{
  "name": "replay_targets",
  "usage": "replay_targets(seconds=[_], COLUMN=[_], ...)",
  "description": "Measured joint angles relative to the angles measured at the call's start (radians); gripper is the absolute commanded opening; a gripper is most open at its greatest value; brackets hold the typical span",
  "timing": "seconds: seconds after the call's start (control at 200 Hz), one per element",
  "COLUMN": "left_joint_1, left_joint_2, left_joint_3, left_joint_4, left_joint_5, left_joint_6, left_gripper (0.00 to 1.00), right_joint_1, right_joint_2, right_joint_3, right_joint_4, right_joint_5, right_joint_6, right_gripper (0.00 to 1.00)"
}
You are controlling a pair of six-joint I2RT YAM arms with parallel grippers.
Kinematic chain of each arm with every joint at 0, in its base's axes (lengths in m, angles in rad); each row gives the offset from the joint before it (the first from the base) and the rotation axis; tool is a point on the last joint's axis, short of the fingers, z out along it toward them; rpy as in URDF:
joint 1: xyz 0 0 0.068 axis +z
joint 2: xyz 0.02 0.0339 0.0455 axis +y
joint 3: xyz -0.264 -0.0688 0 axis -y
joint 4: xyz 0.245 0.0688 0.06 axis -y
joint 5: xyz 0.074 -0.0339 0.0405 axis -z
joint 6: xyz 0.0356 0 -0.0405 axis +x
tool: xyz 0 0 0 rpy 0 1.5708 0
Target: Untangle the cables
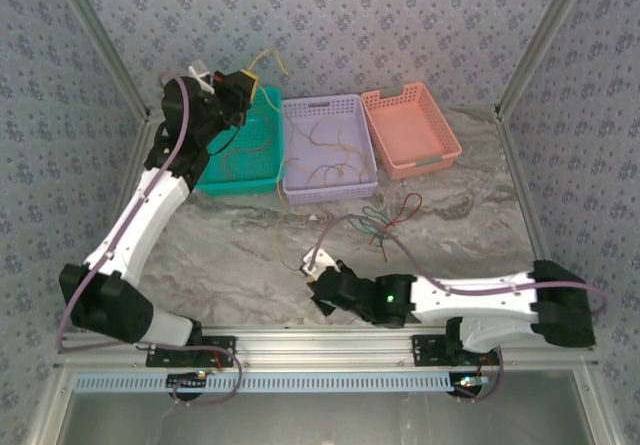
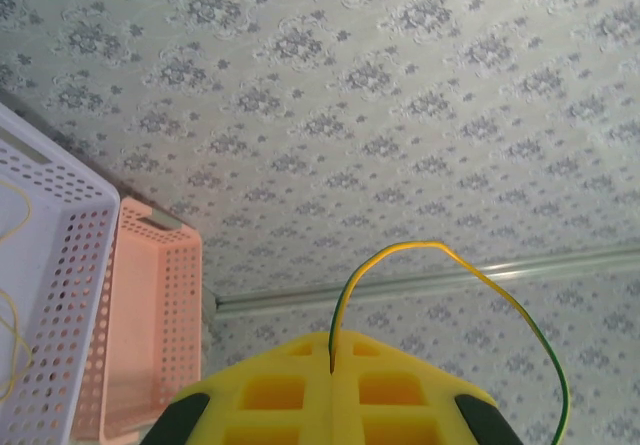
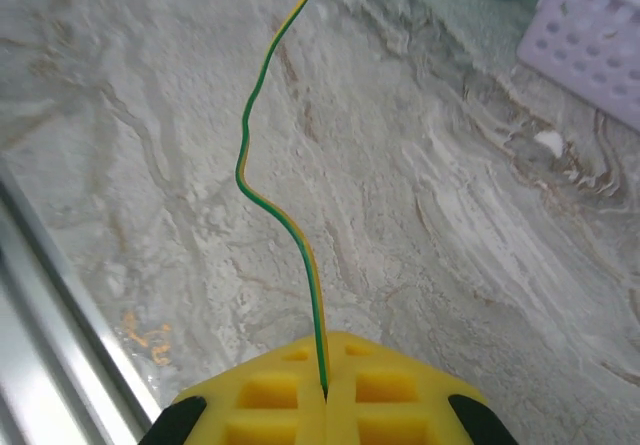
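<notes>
The left hand (image 1: 245, 83) is raised above the far left part of the worktop (image 1: 250, 245), over the green basket (image 1: 262, 140). Its yellow fingers (image 2: 290, 350) are pressed together and they clench a yellow and green striped wire (image 2: 445, 253). This wire comes out from the seam between the fingers, makes an arch to the right and goes down out of the left wrist view. In the top view it shows as a thin yellow loop just beyond the hand. The right hand (image 1: 320, 268) is low over the near middle of the worktop, close to the front rail. Its fingers (image 3: 380, 360) are also clenched, and they grasp the same striped wire (image 3: 255, 125), which rises from the seam and runs in soft waves away over the marble surface. The loose cables (image 1: 390, 217), red and green ones, lie in a small clump on the worktop, in front of the lilac basket (image 1: 325, 103) and the pink basket (image 1: 410, 125), well apart from the left hand. More thin yellow strands (image 1: 330, 165) lie inside the lilac basket, and a few seem to lie in the green basket too. The three baskets stand side by side along the far edge, and the lilac one is between the two others.
</notes>
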Motion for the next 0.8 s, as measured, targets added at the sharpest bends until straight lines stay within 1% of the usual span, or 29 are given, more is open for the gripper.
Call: replay_targets(seconds=[0.075, 0.15, 0.24, 0.34, 0.475, 0.555, 0.61, 0.705, 0.76, 0.799], left_joint_1=[-0.001, -0.005, -0.014, -0.029, -0.043, -0.049, -0.053, -0.053, -0.057, -0.059], left_joint_2=[0.040, 0.084, 0.138, 0.211, 0.343, 0.427, 0.477, 0.524, 0.565, 0.601], left_joint_3=[0.028, 0.058, 0.076, 0.097, 0.159, 0.218, 0.261, 0.290, 0.351, 0.400], left_joint_4=[0.004, 0.007, 0.021, 0.038, 0.051, 0.046, 0.039, 0.028, -0.012, -0.020], left_joint_5=[-0.011, -0.014, -0.017, -0.016, -0.016, -0.016, -0.018, -0.024, -0.039, -0.050], left_joint_6=[-0.007, -0.010, -0.010, -0.005, 0.009, 0.031, 0.045, 0.069, 0.096, 0.113], left_gripper=[0.00, 0.00, 0.00, 0.00, 0.00, 0.00, 0.00, 0.00, 0.00, 0.00], right_joint_1=[-0.019, -0.079, -0.212, -0.374, -0.575, -0.689, -0.748, -0.797, -0.829, -0.851], right_joint_2=[-0.100, -0.193, -0.260, -0.259, -0.196, -0.120, -0.061, 0.012, 0.082, 0.152], right_joint_3=[-0.004, -0.003, 0.017, 0.063, 0.142, 0.198, 0.239, 0.270, 0.326, 0.378], right_joint_4=[-0.023, -0.031, -0.040, -0.046, -0.050, -0.046, -0.043, -0.036, -0.057, -0.047], right_joint_5=[-0.002, -0.024, -0.091, -0.172, -0.316, -0.414, -0.471, -0.533, -0.601, -0.628], right_joint_6=[-0.006, -0.017, -0.034, -0.056, -0.095, -0.116, -0.130, -0.146, -0.162, -0.172], right_gripper=[0.00, 0.00, 0.00, 0.00, 0.00, 0.00, 0.00, 0.00, 0.00, 0.00])
